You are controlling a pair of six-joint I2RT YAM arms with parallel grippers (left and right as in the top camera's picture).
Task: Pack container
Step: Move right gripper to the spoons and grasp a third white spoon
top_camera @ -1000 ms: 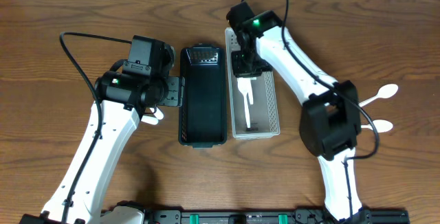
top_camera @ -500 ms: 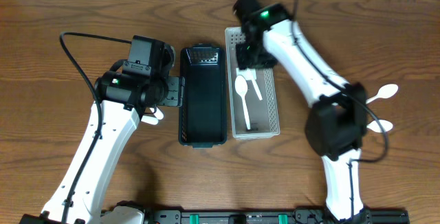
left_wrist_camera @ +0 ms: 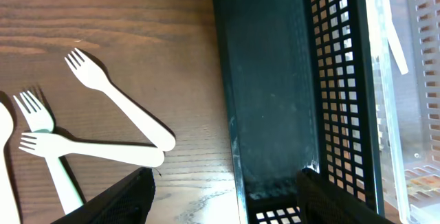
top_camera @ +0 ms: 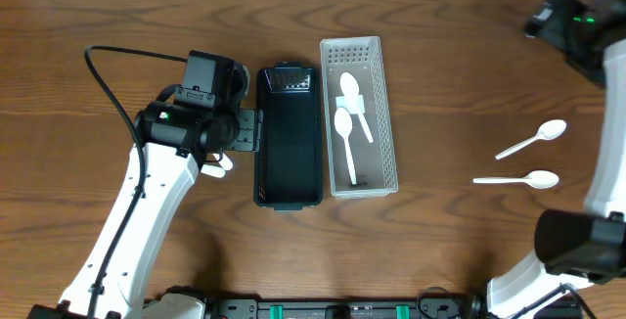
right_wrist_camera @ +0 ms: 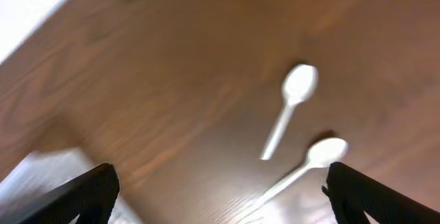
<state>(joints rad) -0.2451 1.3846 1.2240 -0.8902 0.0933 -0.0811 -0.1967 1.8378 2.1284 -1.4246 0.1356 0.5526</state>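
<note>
Beyond the right end effector point(right_wrist_camera: 220, 179), fingers point(right_wrist_camera: 75, 196) wide apart, lie two spoons point(right_wrist_camera: 297, 86).

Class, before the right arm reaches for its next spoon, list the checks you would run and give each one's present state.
1. Right gripper open and empty: ok.
2. Loose white plastic spoons lie apart on the wooden table: ok.
3. White perforated tray has room beside its two spoons: ok.
4. Black mesh basket empty: ok.
5. Left gripper open, holding nothing: ok.
6. White plastic forks lying separately: not ok, handles touch.
</note>
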